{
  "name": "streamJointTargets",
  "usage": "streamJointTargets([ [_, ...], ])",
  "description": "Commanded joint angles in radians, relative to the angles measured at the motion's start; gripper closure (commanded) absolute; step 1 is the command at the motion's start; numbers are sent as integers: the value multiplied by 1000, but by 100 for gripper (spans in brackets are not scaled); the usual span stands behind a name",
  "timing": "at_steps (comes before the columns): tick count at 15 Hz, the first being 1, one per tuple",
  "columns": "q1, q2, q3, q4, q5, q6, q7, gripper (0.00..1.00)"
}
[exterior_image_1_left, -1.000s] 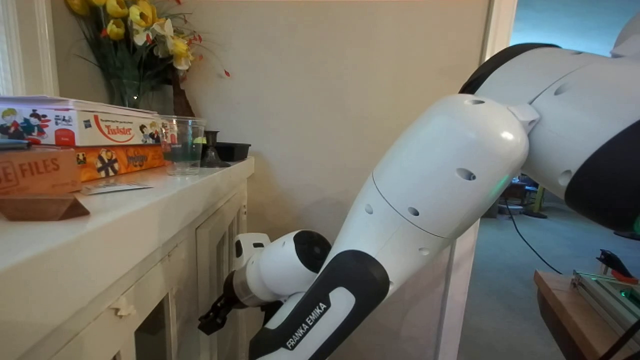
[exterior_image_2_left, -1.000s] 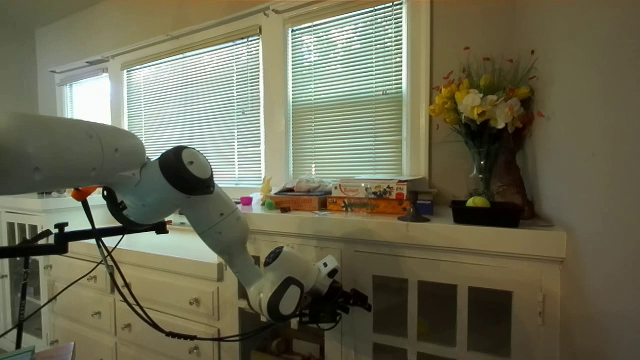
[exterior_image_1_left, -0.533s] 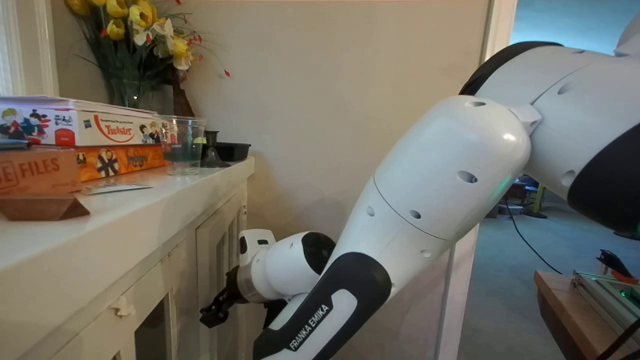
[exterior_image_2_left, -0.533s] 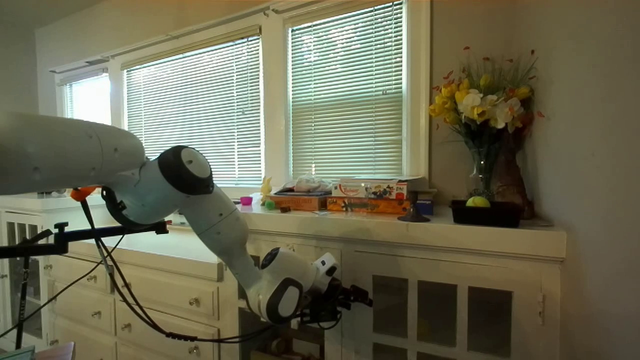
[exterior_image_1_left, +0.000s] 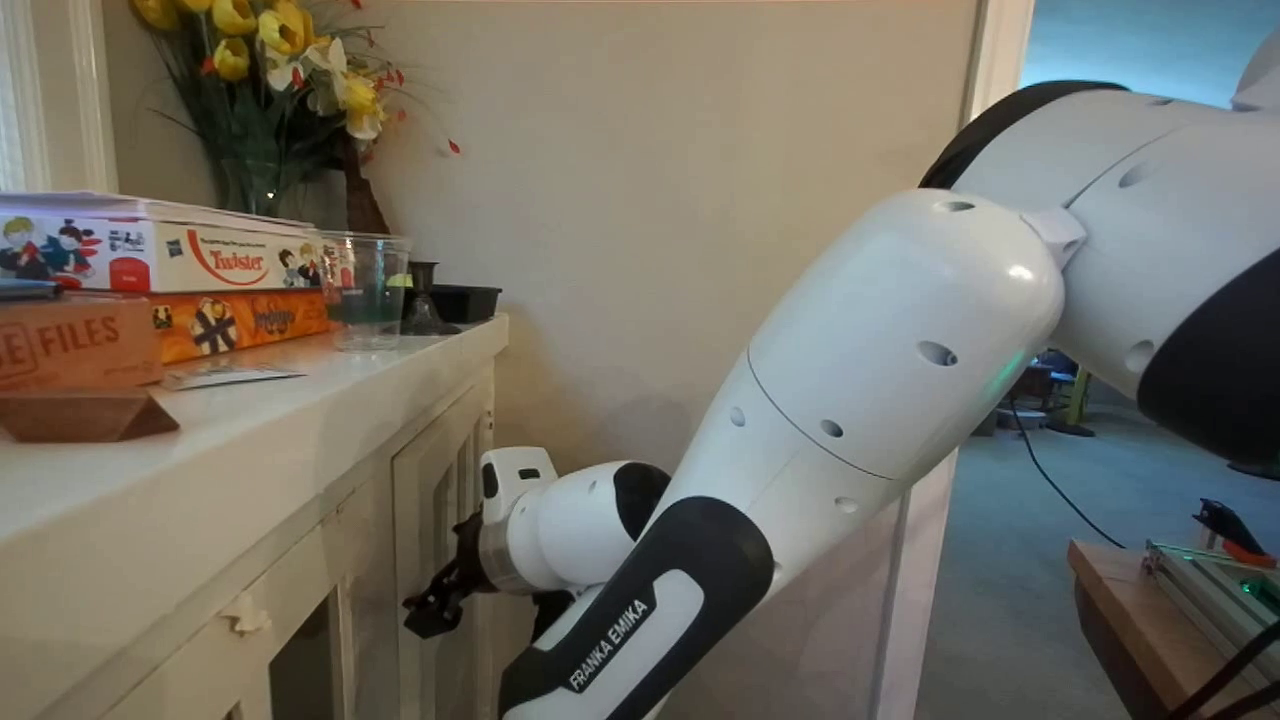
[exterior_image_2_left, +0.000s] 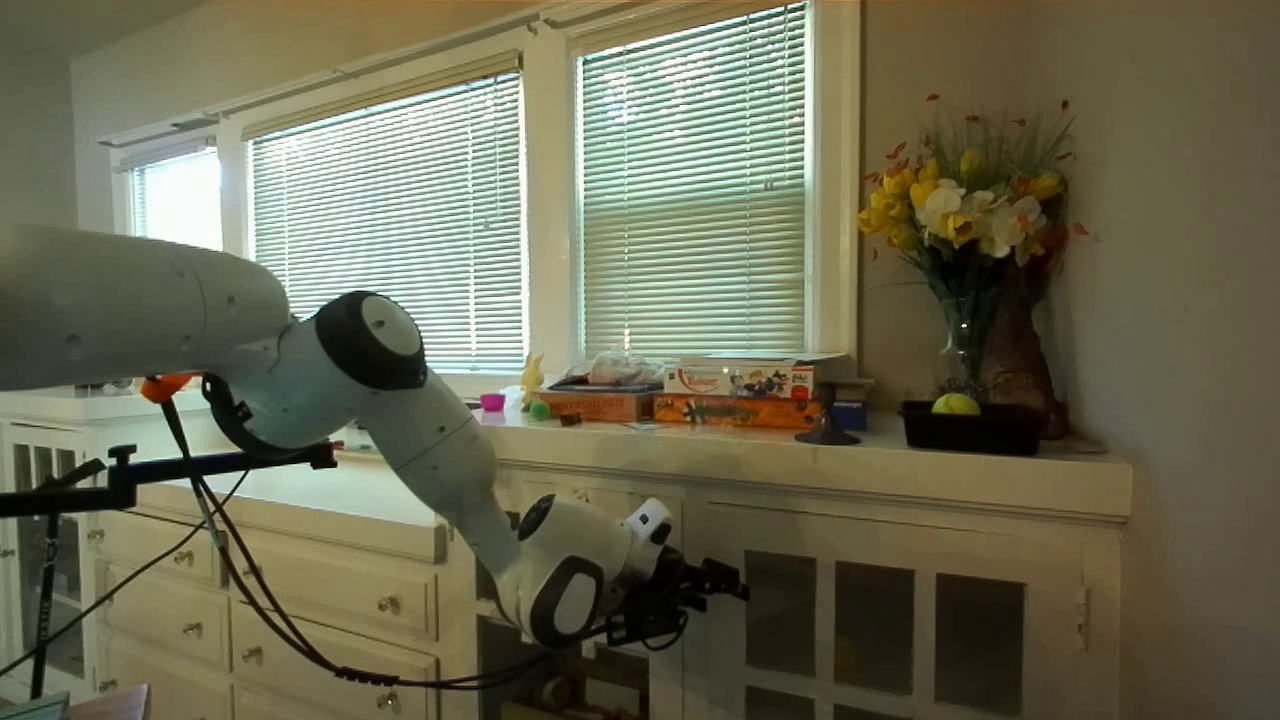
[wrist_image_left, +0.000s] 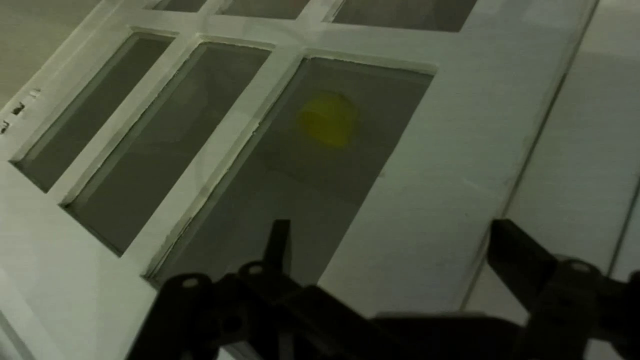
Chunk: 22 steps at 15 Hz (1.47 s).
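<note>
My black gripper (wrist_image_left: 390, 225) is open in the wrist view, with nothing between its fingers. It is in front of a white cabinet door (wrist_image_left: 415, 175) with glass panes. I cannot tell whether a fingertip touches the door. Behind one pane (wrist_image_left: 280, 185) a blurred, round yellow thing (wrist_image_left: 327, 120) shows. In an exterior view the gripper (exterior_image_1_left: 430, 610) is below the counter edge, close to the cabinet front. In an exterior view the gripper (exterior_image_2_left: 722, 580) is at the left side of the glass-paned door (exterior_image_2_left: 900, 525), which looks shut.
The white counter (exterior_image_2_left: 900, 470) overhangs above the gripper. On it are game boxes (exterior_image_1_left: 240, 255), a clear cup (exterior_image_1_left: 365, 290), a black tray (exterior_image_2_left: 972, 432) with a yellow-green ball (exterior_image_2_left: 957, 404), and a flower vase (exterior_image_2_left: 965, 340). A white latch (exterior_image_1_left: 245, 613) sticks out of the cabinet front.
The gripper and wrist have risen slightly along the cabinet front. In an exterior view the gripper also shifts a little to the right. Things on the counter have not moved.
</note>
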Motion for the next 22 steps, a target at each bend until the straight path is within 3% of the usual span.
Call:
streamJointTargets([
  [1,9,0,-6,-6,98,20,-90,0],
  [7,43,0,8,-35,273,33,-171,0],
  [12,86,0,58,-93,561,117,-283,0],
  [17,74,-2,175,-98,884,257,-466,0],
  [19,66,-7,236,-101,986,335,-479,0],
  [22,48,2,304,-56,1034,396,-488,0],
])
